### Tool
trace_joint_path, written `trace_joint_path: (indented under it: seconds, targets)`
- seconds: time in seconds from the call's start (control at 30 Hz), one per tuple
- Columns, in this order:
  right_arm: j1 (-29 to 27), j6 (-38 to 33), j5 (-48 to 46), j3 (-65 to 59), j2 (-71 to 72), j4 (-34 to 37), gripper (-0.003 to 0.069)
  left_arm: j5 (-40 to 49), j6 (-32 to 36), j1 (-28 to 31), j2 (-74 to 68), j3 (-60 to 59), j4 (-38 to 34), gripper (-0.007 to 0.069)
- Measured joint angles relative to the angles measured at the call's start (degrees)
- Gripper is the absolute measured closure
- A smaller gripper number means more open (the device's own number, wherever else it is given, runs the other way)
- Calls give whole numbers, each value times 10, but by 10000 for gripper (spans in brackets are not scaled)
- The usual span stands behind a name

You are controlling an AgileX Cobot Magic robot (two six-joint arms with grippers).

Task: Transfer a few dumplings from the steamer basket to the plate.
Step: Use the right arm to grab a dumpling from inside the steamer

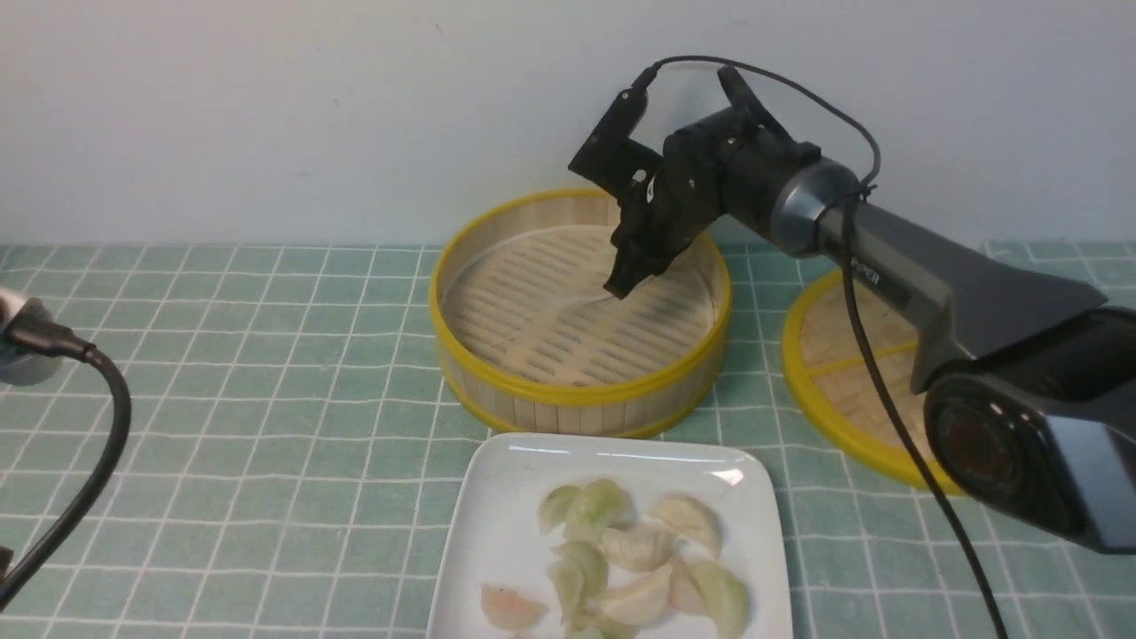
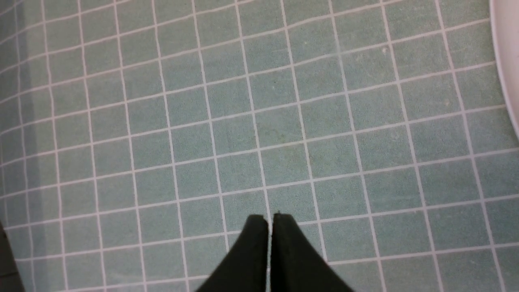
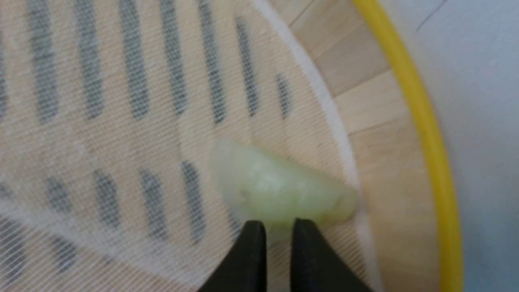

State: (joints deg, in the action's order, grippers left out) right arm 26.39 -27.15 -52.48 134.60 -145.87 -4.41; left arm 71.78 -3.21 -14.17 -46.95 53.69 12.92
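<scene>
So the right pincer (image 3: 279, 227) is closing on a green dumpling (image 3: 279, 186) in the basket (image 1: 581, 395), the left pincer (image 2: 270, 221) is clenched empty, and next up looks like a gentle lift over to the near plate (image 1: 506, 515).

The left gripper (image 2: 270, 221) is being shown with its two black fingers (image 2: 253, 243) pressed together, only a hairline slit being left between the tips. Taking the way the fingers point as twelve o'clock, a green tablecloth (image 2: 243, 121) ruled with a white grid is being seen below and ahead of them. At about two o'clock, well apart from the tips, a sliver of the white plate (image 2: 509, 48) is being caught at the frame's edge. At about ten o'clock the cloth is being darkened by a band of shadow (image 2: 24, 101)
</scene>
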Motion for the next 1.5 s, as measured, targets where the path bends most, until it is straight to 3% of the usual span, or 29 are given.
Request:
trace_joint_path:
  seconds: [0.07,0.27,0.57,0.7,0.8,0.83,0.87,1.07,1.27,1.43,1.5]
  targets:
    - [0,8,-36,-2,10,15,645,0,0,0,0,0,1,631]
    - [0,8,-86,-2,61,65,672,0,0,0,0,0,2,631]
    - [0,-7,-6,-1,53,89,650,0,0,0,0,0,6,631]
    - [-1,-30,16,-1,41,91,546,0,0,0,0,0,10,631]
    - [-4,-54,29,-1,31,85,361,0,0,0,0,0,11,631]
    - [-4,-55,30,-1,30,85,361,0,0,0,0,0,12,631]
    - [-6,-66,45,-1,19,80,252,0,0,0,0,0,14,631]
    - [-9,-93,74,-1,-14,66,25,0,0,0,0,0,20,631]
    - [-10,-127,82,-1,-22,73,-28,0,0,0,0,0,23,631]
    - [-12,-124,80,5,-27,81,-23,0,0,0,0,0,23,631]
    - [-13,-106,76,5,-28,90,15,0,0,0,0,0,23,631]
